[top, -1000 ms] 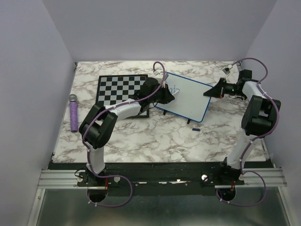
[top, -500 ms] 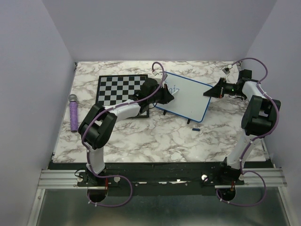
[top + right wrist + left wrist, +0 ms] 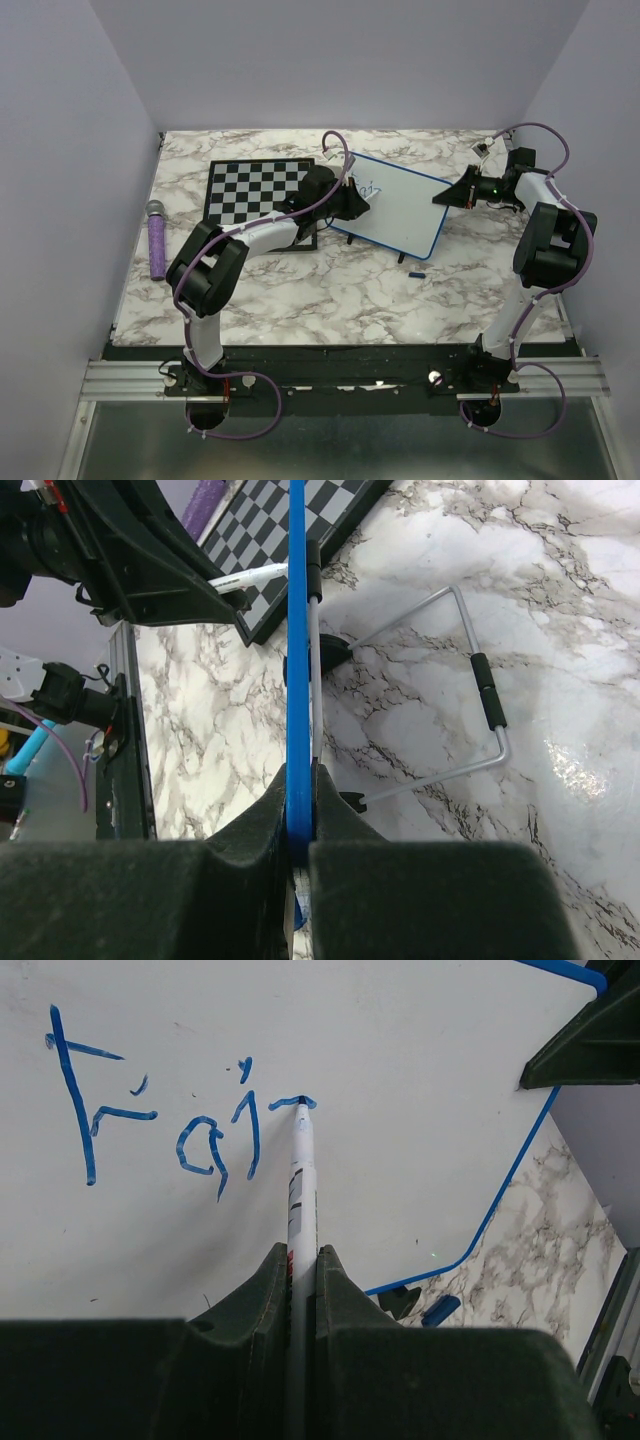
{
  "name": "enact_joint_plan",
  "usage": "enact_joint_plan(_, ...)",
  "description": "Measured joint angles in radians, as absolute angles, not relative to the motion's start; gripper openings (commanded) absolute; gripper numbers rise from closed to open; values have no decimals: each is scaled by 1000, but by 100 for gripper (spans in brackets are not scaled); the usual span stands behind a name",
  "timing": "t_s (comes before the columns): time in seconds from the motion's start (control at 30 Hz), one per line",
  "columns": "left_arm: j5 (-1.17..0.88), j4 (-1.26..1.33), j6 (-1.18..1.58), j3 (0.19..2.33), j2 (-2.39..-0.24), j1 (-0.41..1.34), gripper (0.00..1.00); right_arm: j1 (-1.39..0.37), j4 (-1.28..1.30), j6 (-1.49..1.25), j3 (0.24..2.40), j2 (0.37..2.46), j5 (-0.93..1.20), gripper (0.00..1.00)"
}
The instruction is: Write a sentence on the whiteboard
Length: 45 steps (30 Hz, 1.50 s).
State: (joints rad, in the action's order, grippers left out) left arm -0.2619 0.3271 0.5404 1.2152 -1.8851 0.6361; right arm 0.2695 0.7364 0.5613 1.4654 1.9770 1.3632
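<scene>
The whiteboard (image 3: 400, 212) with a blue frame stands tilted on the marble table, right of centre. My left gripper (image 3: 362, 203) is shut on a white marker (image 3: 301, 1180) whose blue tip touches the board (image 3: 400, 1080). The sentence (image 3: 150, 1120) reads "Fai" in blue, with a short stroke started at the tip. My right gripper (image 3: 445, 197) is shut on the board's right edge; the blue frame (image 3: 297, 630) runs edge-on between its jaws (image 3: 300, 810). The left gripper (image 3: 303, 1260) shows closed around the marker barrel.
A black-and-white chessboard (image 3: 258, 188) lies left of the whiteboard under my left arm. A purple microphone (image 3: 157, 240) lies at the table's left edge. A small blue marker cap (image 3: 417, 271) lies in front of the board. The board's wire stand (image 3: 470, 700) rests behind it.
The left gripper shifted slightly with the marker on the board; the writing has grown by a small stroke. The right arm has not moved.
</scene>
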Motion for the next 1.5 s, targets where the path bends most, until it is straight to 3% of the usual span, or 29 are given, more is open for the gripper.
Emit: enact_joint_plan(1.5, -262, 300, 540, 1266, -1888, 625, 0, 269, 736, 562, 1465, 1977, 1363, 1)
